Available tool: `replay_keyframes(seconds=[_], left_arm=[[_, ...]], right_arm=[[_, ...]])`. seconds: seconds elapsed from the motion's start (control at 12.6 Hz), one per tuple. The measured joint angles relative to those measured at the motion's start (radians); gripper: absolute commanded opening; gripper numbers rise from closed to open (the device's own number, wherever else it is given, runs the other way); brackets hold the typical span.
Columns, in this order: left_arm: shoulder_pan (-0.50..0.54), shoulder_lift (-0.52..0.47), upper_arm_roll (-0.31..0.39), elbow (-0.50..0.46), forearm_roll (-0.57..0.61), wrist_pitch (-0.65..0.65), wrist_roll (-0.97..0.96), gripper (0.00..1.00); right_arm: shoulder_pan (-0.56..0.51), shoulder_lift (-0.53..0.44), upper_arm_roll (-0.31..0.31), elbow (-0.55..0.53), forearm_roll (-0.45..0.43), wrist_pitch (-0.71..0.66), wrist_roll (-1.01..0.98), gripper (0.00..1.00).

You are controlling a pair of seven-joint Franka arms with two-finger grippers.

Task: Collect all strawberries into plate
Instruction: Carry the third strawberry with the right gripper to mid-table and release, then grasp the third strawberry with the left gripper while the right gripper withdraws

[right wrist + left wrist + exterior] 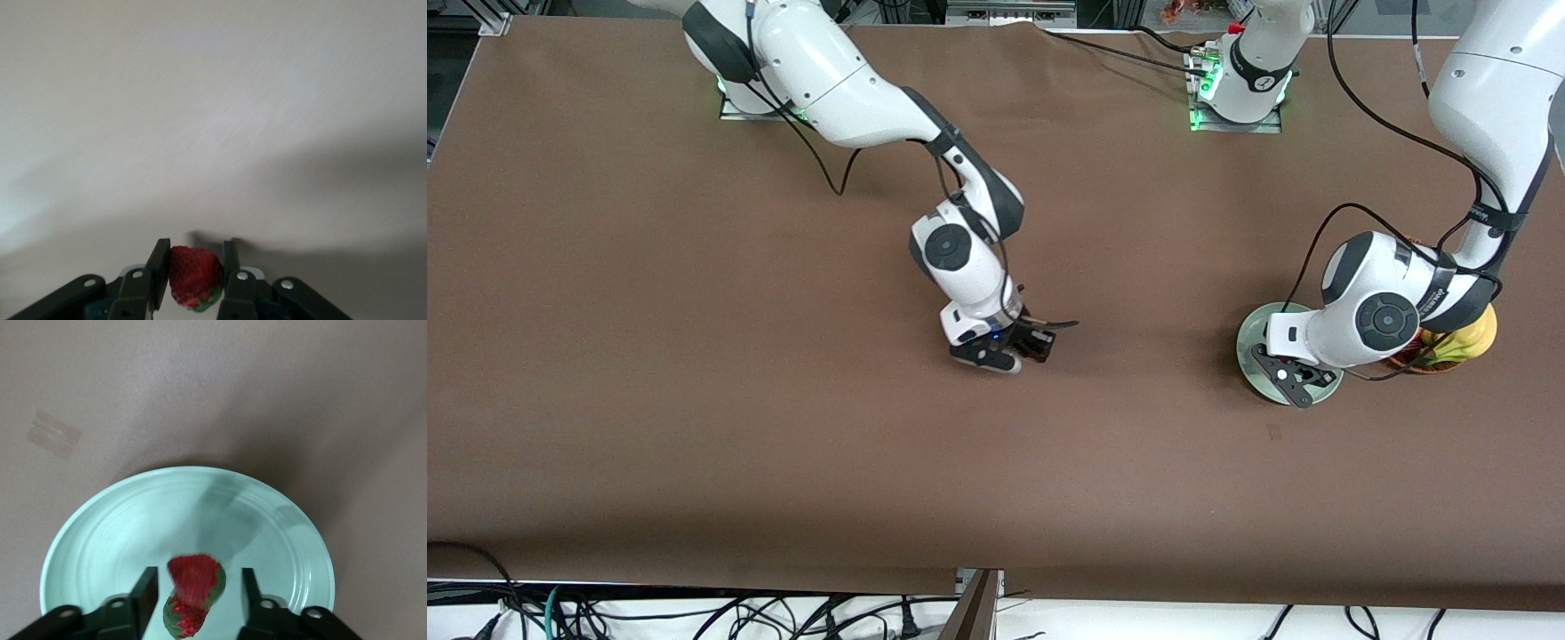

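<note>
On my left wrist feed I see two strawberries (194, 595) lying together on the pale mint-green plate (100, 533), one partly over the other, sitting in the gap between the left gripper's (199, 597) spread fingers (145, 590), which touch neither berry. In the front view the plate (1252, 331) sits toward the left arm's end of the desk, roughly midway between the edge where the bases stand and the edge nearest the front camera, and the left gripper (1288, 380) hangs over the part of the plate nearest that camera, the berries themselves hidden under the wrist. Just beside the plate, closer still to the left arm's end, I make out a basket (1436, 364) with yellow and red fruit (1472, 338) in it, mostly covered by the arm. My right wrist feed shows the third strawberry (193, 277) pinched between the right gripper's (193, 270) two fingers (159, 270), closed on its sides, over bare brown cloth. In the front view the right gripper (1021, 348) sits low over the middle of the desk (694, 400), well apart from the plate.
</note>
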Motion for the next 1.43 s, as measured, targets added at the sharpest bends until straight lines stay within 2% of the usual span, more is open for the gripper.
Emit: replay_keyframes(seconds=[0.08,0.24,0.32,0.48,0.71,0.95,1.11,1.27,1.43], left_arm=[[0.0,-0.001,-0.001,0.005,0.0,-0.003,-0.001,1.0],[0.0,-0.015,-0.007,0.02,-0.024,-0.06,-0.03,1.0],[0.001,-0.033,-0.011,0.026,-0.054,-0.1,-0.062,1.0],[0.001,-0.075,-0.025,0.029,-0.129,-0.172,-0.162,1.0],[0.0,-0.117,-0.039,0.05,-0.305,-0.325,-0.373,1.0],[-0.002,-0.122,-0.092,0.06,-0.332,-0.348,-0.529,1.0],[-0.01,-0.122,-0.139,0.048,-0.333,-0.254,-0.608,1.0],[-0.027,-0.117,-0.154,-0.005,-0.333,-0.049,-0.624,1.0],[-0.055,-0.094,-0.154,-0.102,-0.331,0.19,-0.626,1.0]], right_arm=[[0.023,0.016,0.001,0.029,0.0,0.015,0.046,0.28],[0.062,0.04,0.001,0.061,0.0,0.075,0.111,0.72],[0.072,0.045,0.001,0.066,0.0,0.088,0.127,1.0],[0.076,0.045,-0.001,0.076,0.0,0.094,0.133,1.0],[0.067,0.036,-0.028,0.099,-0.002,0.07,0.131,1.0],[0.057,-0.018,-0.104,0.119,-0.052,-0.15,0.103,1.0],[0.016,-0.075,-0.125,0.123,-0.068,-0.3,-0.005,1.0],[-0.066,-0.139,-0.131,0.125,-0.067,-0.454,-0.161,1.0],[-0.165,-0.205,-0.131,0.126,-0.067,-0.6,-0.274,1.0]])
